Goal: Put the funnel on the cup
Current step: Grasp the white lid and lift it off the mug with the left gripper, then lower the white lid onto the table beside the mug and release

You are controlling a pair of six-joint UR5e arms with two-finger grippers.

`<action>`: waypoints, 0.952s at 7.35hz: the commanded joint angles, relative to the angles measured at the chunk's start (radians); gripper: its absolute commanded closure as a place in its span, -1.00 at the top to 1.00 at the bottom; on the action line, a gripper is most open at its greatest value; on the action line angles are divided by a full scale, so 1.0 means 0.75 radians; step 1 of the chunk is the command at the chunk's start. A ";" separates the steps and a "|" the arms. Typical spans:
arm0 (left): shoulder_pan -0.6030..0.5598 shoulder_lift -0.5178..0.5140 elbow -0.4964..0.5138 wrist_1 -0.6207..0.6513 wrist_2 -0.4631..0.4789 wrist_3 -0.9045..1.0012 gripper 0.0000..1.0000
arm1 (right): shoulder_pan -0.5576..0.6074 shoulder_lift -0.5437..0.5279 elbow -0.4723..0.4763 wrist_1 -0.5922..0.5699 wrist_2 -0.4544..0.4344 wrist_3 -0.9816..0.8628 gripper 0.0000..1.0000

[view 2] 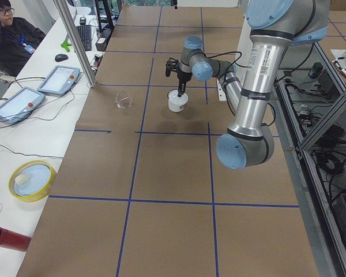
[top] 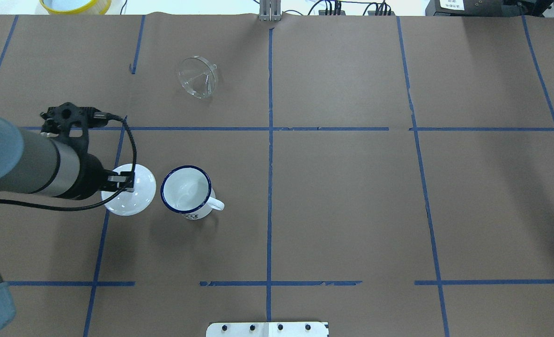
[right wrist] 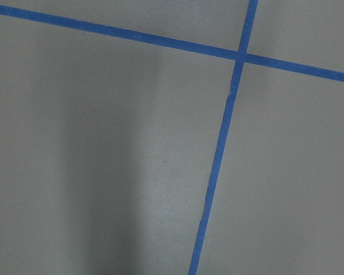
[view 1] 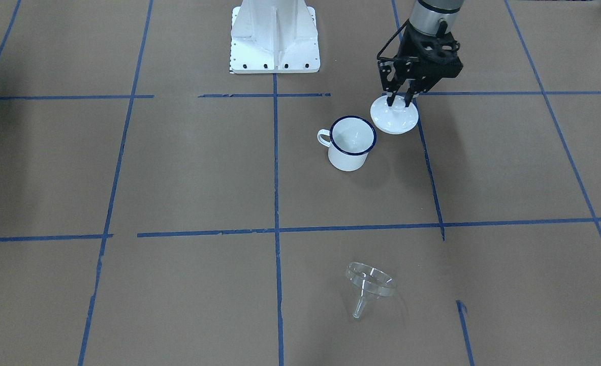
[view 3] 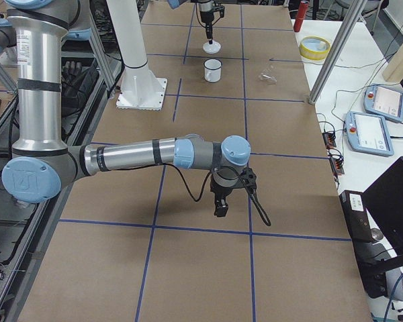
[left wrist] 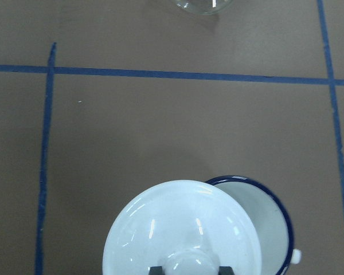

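The left hand grips the lid by its knob, funnel well apart.

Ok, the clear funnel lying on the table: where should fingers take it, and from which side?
Probably its wide rim, from above. The funnel lies tipped over with the rim's upper edge raised, so one finger fits inside the cone, one outside. The short spout slants down to the table.

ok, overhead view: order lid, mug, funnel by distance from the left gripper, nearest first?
1. lid: its knob sits between the fingers of the left gripper.
2. mug: just right of the lid.
3. funnel: far side, past the tape line.
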 commanded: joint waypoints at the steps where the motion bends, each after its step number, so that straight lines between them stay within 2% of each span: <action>1: 0.004 0.381 0.094 -0.585 0.010 0.018 -1.00 | 0.000 0.000 -0.001 0.001 0.000 0.000 1.00; 2: 0.026 0.386 0.192 -0.657 0.013 -0.041 -1.00 | 0.000 0.000 -0.001 0.001 0.000 0.000 1.00; 3: 0.051 0.366 0.232 -0.660 0.021 -0.060 -1.00 | 0.000 0.000 0.001 0.001 0.000 0.000 1.00; 5: 0.114 0.258 0.342 -0.660 0.082 -0.143 -1.00 | 0.000 0.000 -0.001 0.001 0.000 0.000 1.00; 7: 0.129 0.239 0.355 -0.658 0.082 -0.146 -1.00 | 0.000 0.000 -0.001 0.001 0.000 0.000 1.00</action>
